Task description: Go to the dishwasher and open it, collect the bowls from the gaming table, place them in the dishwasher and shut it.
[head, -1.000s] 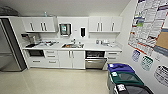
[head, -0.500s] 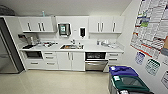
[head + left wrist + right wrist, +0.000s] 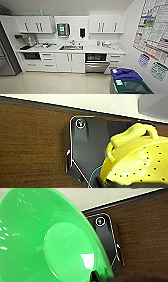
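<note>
Two bowls: I see one at each of my wrists, both large and close to the cameras.
Green bowl point(image 3: 50, 238): right at my right wrist, its hollow turned to the camera; I cannot tell how my right gripper's fingers stand or whether they have it.
Yellow bowl point(image 3: 135, 159): pierced with small holes, with a handle on its rim, right at my left wrist; that gripper's grip I cannot tell either.
Dishwasher point(image 3: 97, 62): straight ahead across the pale floor point(image 3: 57, 83), under the white counter point(image 3: 100, 49), just right of the sink cabinet; its steel door is tipped open at the top, dark inside.
Blue bin point(image 3: 126, 75): near, low on my right.
Change: the kitchen wall looms slightly larger than a second ago, so my camera has drawn closer.
</note>
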Tool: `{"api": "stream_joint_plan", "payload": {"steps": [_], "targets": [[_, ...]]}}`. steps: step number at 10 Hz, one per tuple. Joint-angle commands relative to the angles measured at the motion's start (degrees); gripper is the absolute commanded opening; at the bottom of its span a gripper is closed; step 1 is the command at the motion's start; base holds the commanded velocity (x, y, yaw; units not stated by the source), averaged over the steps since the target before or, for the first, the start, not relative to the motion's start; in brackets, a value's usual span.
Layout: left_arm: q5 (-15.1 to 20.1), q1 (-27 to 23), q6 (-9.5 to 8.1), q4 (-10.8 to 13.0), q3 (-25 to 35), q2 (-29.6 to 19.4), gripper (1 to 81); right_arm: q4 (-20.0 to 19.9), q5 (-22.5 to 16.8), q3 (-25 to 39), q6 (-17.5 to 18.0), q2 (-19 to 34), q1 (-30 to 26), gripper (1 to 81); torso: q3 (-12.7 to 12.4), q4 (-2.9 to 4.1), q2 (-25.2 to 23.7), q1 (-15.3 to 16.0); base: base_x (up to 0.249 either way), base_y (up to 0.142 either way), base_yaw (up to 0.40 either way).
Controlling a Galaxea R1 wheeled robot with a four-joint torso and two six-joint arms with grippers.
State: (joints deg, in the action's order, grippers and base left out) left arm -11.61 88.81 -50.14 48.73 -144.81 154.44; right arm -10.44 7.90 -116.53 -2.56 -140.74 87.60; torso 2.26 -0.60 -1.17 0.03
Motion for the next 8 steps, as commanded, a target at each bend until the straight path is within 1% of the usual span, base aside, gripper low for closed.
{"api": "stream_joint_plan", "payload": {"steps": [1,8], "targets": [[1.94,-2.28,0.13,0.32,-0.30,-1.68,1.0,0.68,-2.98,0.70,-0.25,2.63,-2.73,1.0,0.00,0.00,0.00,0.00,0.175,0.000,0.000],[1.94,-2.28,0.13,0.32,-0.30,-1.50,1.0,0.77,-2.98,0.44,-0.25,2.54,-2.73,1.0,0.00,0.00,0.00,0.02,0.140,0.000,0.000]]}}
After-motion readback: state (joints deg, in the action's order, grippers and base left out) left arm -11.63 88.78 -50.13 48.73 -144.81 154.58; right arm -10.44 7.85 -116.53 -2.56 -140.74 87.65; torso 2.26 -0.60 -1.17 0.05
